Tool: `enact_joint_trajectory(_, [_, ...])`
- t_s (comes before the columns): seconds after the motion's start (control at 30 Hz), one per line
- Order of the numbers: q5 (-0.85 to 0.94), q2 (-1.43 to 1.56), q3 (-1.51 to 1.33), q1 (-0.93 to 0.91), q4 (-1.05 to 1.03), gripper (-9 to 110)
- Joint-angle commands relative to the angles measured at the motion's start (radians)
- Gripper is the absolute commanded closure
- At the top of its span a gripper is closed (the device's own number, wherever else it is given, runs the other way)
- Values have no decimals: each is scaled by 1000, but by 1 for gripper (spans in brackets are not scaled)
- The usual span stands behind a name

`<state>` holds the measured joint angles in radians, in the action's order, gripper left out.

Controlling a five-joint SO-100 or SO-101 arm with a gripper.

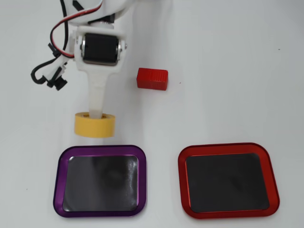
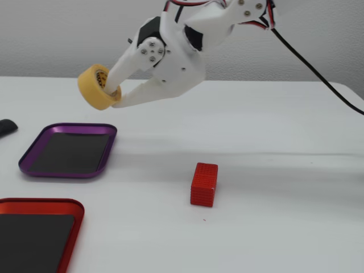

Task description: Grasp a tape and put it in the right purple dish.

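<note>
The gripper [image 2: 114, 91] is clamped through the ring of the yellow tape [image 2: 95, 86], holding it clear of the worktop [image 2: 273, 142] just short of the purple dish [image 2: 34, 152]. It should carry on over the black mat, lower gently, then release.

Both views are bright and evenly lit. The white worktop [image 1: 228, 71] is nearly washed out overhead, with only faint, soft shadows. The shiny purple metallic tray's [image 1: 59, 180] black mat carries a hazy reflection. Both pictures look slightly soft, without edge distortion.
</note>
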<state>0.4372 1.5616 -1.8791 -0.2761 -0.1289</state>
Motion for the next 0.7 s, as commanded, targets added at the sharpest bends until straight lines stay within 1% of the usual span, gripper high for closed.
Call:
enact_joint_trajectory(0.0, [-8, -64, 146, -17, -51, 102])
enact_joint_trajectory(0.3, [2, -170, 278, -21, -144, 102])
enact_joint_trajectory(0.5, [3, -181, 288, -20, -183, 98])
enact_joint_trajectory(0.67, [-2, -172, 290, -18, -227, 98])
